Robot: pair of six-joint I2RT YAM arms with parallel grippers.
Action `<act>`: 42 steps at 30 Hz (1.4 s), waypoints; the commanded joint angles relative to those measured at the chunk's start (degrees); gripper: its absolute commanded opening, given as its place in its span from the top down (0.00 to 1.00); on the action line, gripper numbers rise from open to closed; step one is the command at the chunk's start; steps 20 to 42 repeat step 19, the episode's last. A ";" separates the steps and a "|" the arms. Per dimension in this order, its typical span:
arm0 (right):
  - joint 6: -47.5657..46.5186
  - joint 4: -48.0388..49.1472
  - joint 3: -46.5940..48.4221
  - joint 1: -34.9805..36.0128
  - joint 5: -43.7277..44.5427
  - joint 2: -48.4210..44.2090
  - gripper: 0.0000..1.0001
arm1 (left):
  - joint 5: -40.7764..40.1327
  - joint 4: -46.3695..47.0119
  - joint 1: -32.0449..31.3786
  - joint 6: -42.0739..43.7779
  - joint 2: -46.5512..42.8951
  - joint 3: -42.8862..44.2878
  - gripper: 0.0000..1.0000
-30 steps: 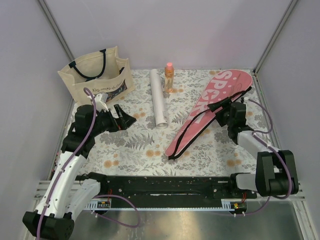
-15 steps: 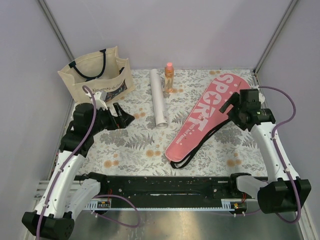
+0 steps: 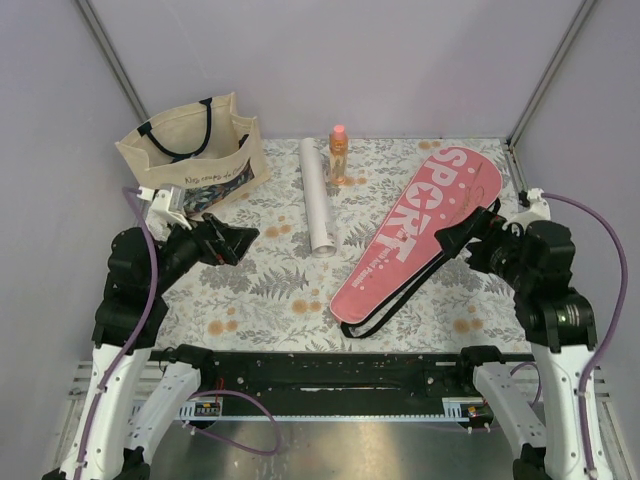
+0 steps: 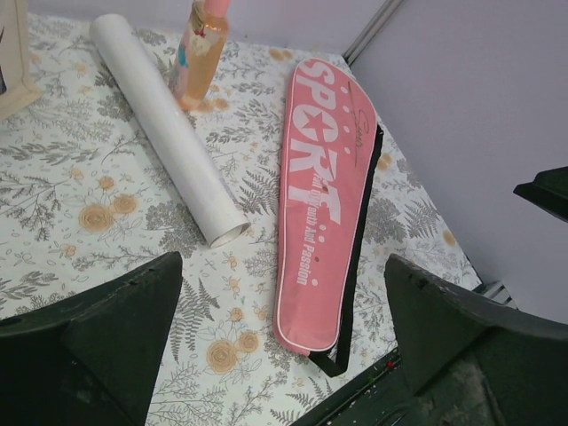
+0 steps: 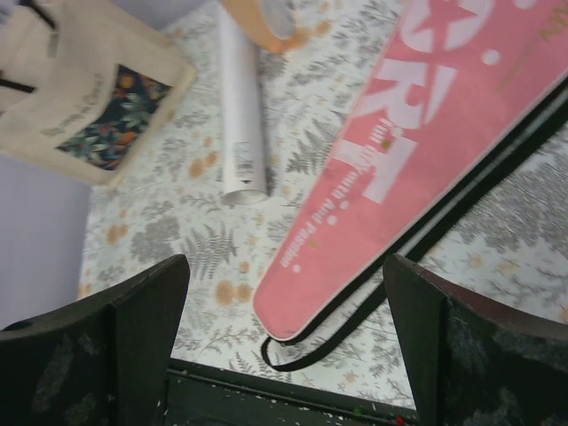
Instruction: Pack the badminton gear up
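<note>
Both arms hang above the table [image 3: 270, 290], neither touching anything. Left gripper [image 3: 240, 242]: jaws wide, empty. Right gripper [image 3: 447, 240]: jaws wide, empty, just beside the pink cover's right edge.

Pink cover [image 3: 412, 232] lies flat and diagonal on the right half, head toward the far right corner, narrow end toward the near edge. White tube [image 3: 316, 195] lies by the middle of the far edge. The 2 rackets are not in view; cannot tell if they are inside the cover.

Risks, judged:
1. Tube is round, so a glancing finger would likely roll it.
2. Orange bottle [image 3: 339, 155] stands upright just beside the tube's far end; a careless reach could topple it.
3. Black strap [image 3: 372, 322] loops loose at the cover's near end and may snag a finger.
4. Tote bag [image 3: 195, 160], far left corner, looks soft; its mouth may fold under a load.
</note>
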 commanded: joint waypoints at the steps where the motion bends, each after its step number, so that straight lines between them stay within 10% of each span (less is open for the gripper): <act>1: 2.48 8.11 -2.16 0.03 -10.89 -4.76 0.00 | 1.08 2.92 -0.11 -0.26 -2.17 2.17 0.01; 42: 4.07 13.05 -6.56 0.03 -13.19 -10.13 0.00 | -0.68 0.63 -0.11 -1.05 -2.00 2.43 0.01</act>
